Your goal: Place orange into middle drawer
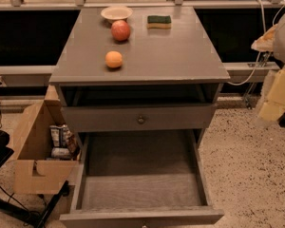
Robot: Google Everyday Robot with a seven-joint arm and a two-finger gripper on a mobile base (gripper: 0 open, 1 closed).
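The single camera view looks down from the front onto a grey cabinet [180,56] standing on a speckled floor [249,165]. The orange [114,59] rests on the cabinet's top, left of centre and near the front edge, touched by nothing. Just behind it, apart by a small gap, sits a red-and-yellow apple [120,30]. Behind that, at the back edge, is a shallow pale bowl [116,13]. A green-and-yellow sponge [159,22] lies to the right of the bowl, well clear of the fruit. Below the top, the upper drawer [180,118] is shut, its small dark knob [141,119] at the middle of its front. Under it the middle drawer [141,191] is pulled far out toward the camera, past the front edge of the top, showing its plain grey floor and low side walls. The gripper [277,98] hangs at the right edge of the view, off to the side of the cabinet and higher than its top, well apart from the orange. It shows only as pale yellowish blocks, and whether it is wide or narrow cannot be told. A white cable [242,77] droops beside it. At the cabinet's left stands an open cardboard box [31,137] holding crumpled packets [61,139], close against the drawer's left wall.
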